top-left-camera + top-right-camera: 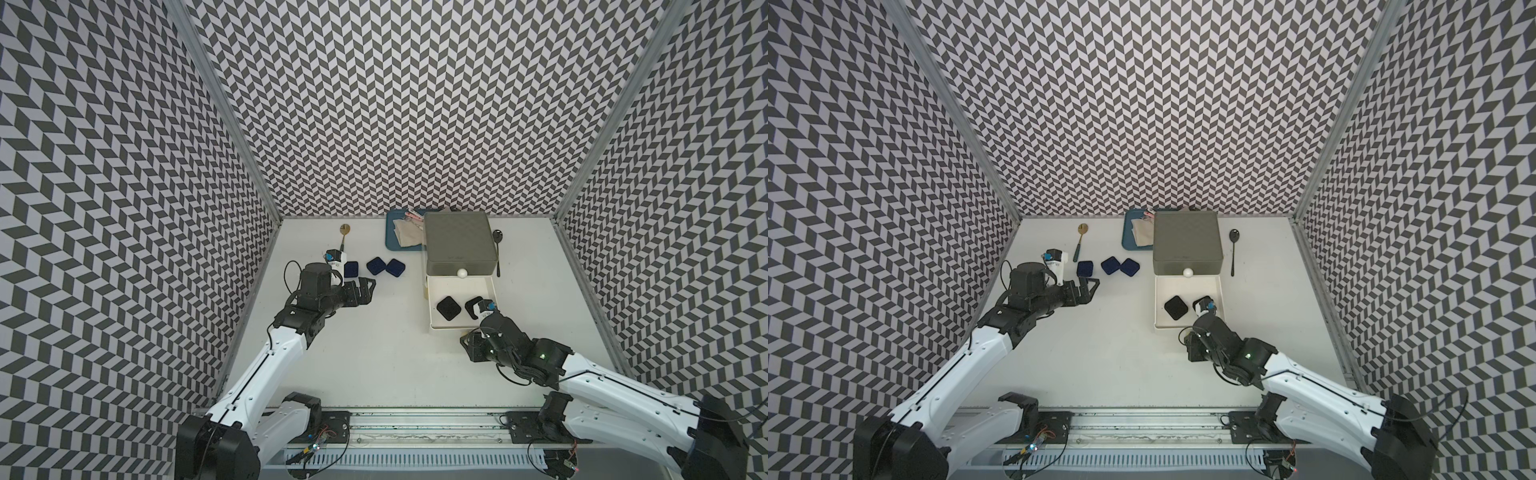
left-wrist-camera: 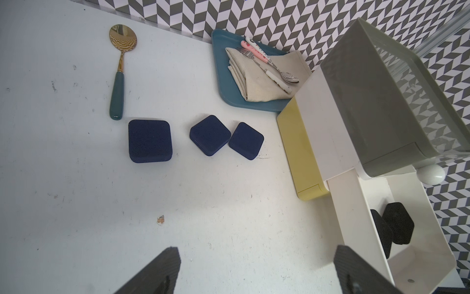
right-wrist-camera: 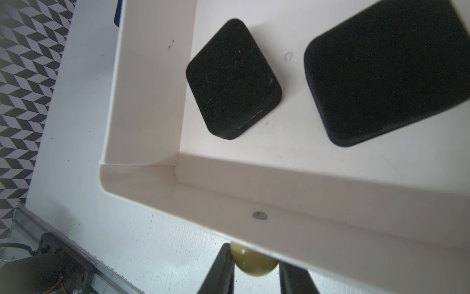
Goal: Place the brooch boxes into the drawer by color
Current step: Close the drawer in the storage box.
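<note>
The drawer [image 1: 459, 241] chest has a grey top and its white middle drawer [image 1: 430, 303] pulled out. Two black brooch boxes [image 1: 449, 308] [image 1: 473, 306] lie inside it, also seen in the right wrist view [image 3: 232, 79] [image 3: 386, 71]. My right gripper [image 3: 255, 258] is at the drawer's front wall, shut on its olive ball knob [image 3: 251, 267]. Three navy brooch boxes [image 2: 150, 140] [image 2: 209, 135] [image 2: 246, 144] lie on the table left of the chest. My left gripper [image 2: 256, 252] hovers open and empty on the near side of them [image 1: 368, 289].
A blue tray [image 1: 392, 245] with a napkin and cutlery sits behind the chest's left side. A gold spoon [image 1: 344, 237] lies at the back left, a black spoon [image 1: 497, 245] right of the chest. The yellow bottom drawer [image 2: 300, 152] is closed.
</note>
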Motion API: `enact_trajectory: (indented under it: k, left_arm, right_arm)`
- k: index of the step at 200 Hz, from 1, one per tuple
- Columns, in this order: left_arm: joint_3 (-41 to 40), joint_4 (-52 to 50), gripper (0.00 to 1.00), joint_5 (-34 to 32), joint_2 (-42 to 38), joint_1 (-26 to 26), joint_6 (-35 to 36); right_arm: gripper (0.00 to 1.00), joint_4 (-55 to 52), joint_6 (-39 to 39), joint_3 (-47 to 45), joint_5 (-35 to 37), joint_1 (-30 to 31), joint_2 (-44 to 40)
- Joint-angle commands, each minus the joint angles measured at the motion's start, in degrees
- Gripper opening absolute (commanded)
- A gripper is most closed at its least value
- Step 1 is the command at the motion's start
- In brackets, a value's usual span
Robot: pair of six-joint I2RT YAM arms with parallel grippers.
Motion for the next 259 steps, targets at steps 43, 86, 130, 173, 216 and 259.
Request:
enact_trajectory:
  k: [43,86,130,173,216,259]
  left_arm:
    - [0.79,-0.16,1.00,0.78,-0.75,0.59,1.16]
    - [0.63,-0.33,1.00,0.77,-0.88,0.73,1.42]
    - [0.35,-0.16,1.00,0.86,-0.80,0.95,1.34]
    - [-0.34,-0.25,1.00,0.69,-1.28,1.17,1.52]
    - [-0.64,-0.08,1.00,0.94,-1.32,1.48,1.51]
    - [-0.26,0.29,1.00,1.63,-1.06,1.47,0.98]
  right_arm:
    - [0.11,2.55,-3.51,5.65,6.84,-1.52,2.25]
    - [0.11,3.94,-6.36,8.11,4.78,-5.21,3.87]
    - [0.11,5.56,-9.27,11.03,1.77,-8.30,7.02]
    - [0.20,2.25,-10.74,12.82,-1.97,-8.34,7.39]
    - [0.40,0.85,-10.55,7.65,-4.55,-8.34,1.19]
    - [0.45,2.39,-9.41,3.16,-4.11,-8.34,-0.07]
